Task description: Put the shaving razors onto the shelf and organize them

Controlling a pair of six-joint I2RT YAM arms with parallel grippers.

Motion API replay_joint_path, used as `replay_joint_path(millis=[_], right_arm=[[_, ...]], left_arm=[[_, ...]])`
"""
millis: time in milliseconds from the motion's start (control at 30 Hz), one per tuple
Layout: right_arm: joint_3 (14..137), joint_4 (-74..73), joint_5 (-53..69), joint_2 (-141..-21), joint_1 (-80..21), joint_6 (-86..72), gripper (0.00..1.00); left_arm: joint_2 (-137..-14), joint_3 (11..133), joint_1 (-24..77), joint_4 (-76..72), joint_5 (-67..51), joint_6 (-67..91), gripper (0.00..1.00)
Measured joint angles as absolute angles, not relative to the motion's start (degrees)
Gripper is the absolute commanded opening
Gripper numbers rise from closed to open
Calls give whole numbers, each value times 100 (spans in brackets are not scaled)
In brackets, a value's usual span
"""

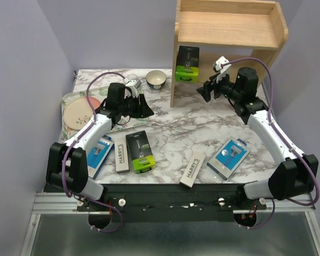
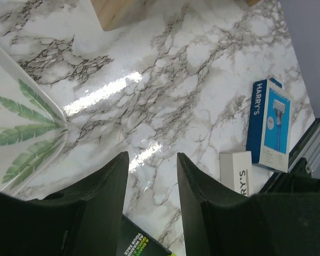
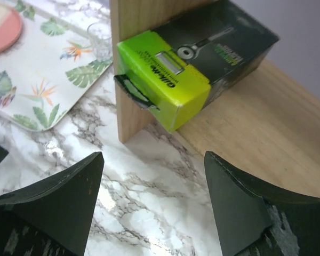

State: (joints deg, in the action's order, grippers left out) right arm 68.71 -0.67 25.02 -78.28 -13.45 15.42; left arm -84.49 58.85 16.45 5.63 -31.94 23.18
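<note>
Shelf (image 1: pixel 229 32): far side of marble table (image 1: pixel 170 128), right of centre. Black box (image 1: pixel 187 64): on lower tier against left panel, lime end facing right gripper (image 3: pixel 153 165). Near edge of table: second black box (image 1: pixel 138 151), left white box (image 1: pixel 121 154), right white box (image 1: pixel 192 172), right blue pack (image 1: pixel 228 158), left blue pack (image 1: pixel 98 152). Left gripper (image 2: pixel 152 165): jaws partly apart, empty, over bare marble. Right gripper: jaws wide, empty.
</note>
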Motion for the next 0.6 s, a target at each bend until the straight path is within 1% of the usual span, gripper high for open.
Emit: replay_joint_path(millis=[33, 167, 233, 333, 400, 500, 600], right_arm=[[6910, -202, 2650, -7913, -1345, 1647, 84], [6914, -718, 3216, -7915, -1378, 1719, 84], [6716, -746, 3452, -7791, -1520, 1516, 84], [6375, -773, 3750, -7669, -1990, 1026, 84], [6066, -784, 3962, -7673, -2383, 497, 84], [5564, -716, 4143, -7773, -2834, -513, 85], [5345, -694, 4121, -7940, -3162, -1197, 87]], left_arm=[[-8464, 5981, 1651, 770, -3181, 2255, 55], [-8497, 6440, 1708, 1498, -2952, 1955, 70], [-8453, 6619, 1719, 1839, -2709, 1813, 72], [-8243, 6639, 1686, 2443, -2373, 1597, 73], [-8064, 6438, 1584, 2624, -2268, 1636, 73], [-7684, 5828, 1302, 2956, -2023, 1922, 73], [-7426, 5343, 1109, 3288, -1780, 2300, 72]])
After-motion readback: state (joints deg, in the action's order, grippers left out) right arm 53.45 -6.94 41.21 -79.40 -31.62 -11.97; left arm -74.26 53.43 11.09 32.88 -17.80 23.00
